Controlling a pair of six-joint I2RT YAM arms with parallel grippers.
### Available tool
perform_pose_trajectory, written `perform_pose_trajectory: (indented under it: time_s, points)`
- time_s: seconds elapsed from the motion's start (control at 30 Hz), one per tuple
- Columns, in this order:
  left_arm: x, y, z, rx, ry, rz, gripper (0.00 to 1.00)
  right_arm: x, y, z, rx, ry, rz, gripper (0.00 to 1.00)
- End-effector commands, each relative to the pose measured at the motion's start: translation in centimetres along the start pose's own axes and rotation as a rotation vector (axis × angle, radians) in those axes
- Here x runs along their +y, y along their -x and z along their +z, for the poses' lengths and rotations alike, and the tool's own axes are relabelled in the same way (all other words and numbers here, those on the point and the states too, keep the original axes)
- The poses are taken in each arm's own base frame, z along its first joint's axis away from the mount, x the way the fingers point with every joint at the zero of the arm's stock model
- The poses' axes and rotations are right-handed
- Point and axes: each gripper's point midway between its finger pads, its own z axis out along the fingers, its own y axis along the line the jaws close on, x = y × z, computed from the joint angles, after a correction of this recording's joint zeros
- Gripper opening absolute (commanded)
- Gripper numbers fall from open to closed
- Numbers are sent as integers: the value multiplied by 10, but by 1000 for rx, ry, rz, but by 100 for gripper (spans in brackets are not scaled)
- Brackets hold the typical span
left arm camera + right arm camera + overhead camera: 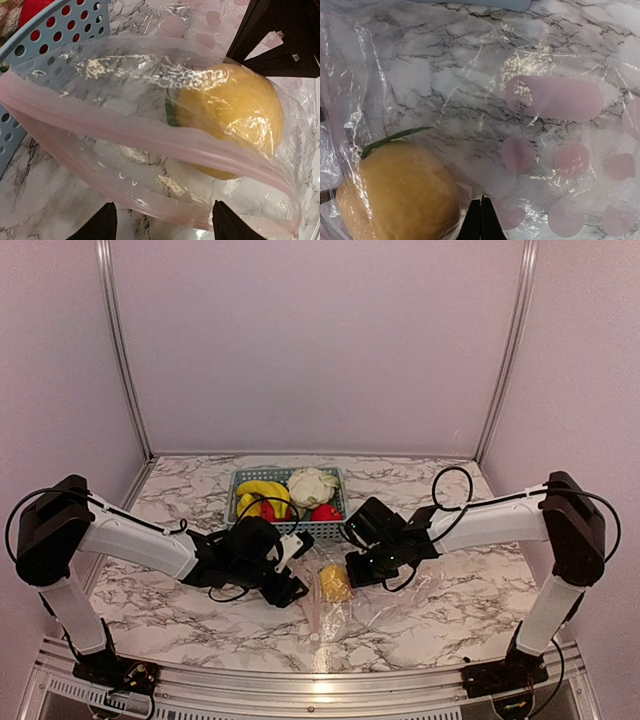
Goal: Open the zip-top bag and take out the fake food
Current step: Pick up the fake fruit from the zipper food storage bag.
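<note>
– Clear, crinkly plastic, item one: where is the zip-top bag [385, 605] entered?
– On the marble counter [470, 580], just in front of the blue basket [318, 531]. The pale pink zipper strip [150, 142] is parted, and the mouth gapes toward the basket's left side.
– Contents?
– One piece of fake food: a yellow fruit [235, 115] with a green stem end. It is inside the bag, in front of the basket's right end.
– And in the basket itself?
– Bananas [262, 490], a cauliflower [312, 485] and a red apple [325, 512].
– Left end effector [162, 222]?
– In front of the basket's left half, at the bag's mouth. Its fingers are spread wide and not closed on anything. Whether they touch the bag's lip I cannot tell.
– Right end effector [481, 220]?
– In front of the basket's right half, down at the bag beside the fruit. Its jaws are pressed fully together. Whether a fold of film is caught between the tips cannot be told.
</note>
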Motion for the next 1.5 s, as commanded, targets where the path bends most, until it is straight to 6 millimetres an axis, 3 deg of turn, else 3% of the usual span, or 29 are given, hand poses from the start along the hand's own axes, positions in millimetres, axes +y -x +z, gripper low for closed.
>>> perform_pose_trajectory:
  time_s: [0.0,0.27,0.73,0.97,1.33,1.47]
  points:
    - [-9,-1,4,6,-27,37,68,6,6,5,-13,5,-24,0]
    - [-18,13,0,-38,-19,85,73,8,9,8,-12,5,-32,0]
    - [-19,23,-34,-173,76,184,78,11,12,7,-24,20,-29,0]
    - [-22,10,-24,-148,98,282,77,10,11,6,-28,20,-26,0]
    - [-27,22,3,-176,101,410,78,9,12,4,-37,20,-34,0]
    - [-28,34,4,-222,115,432,81,9,12,4,-40,25,-36,0]
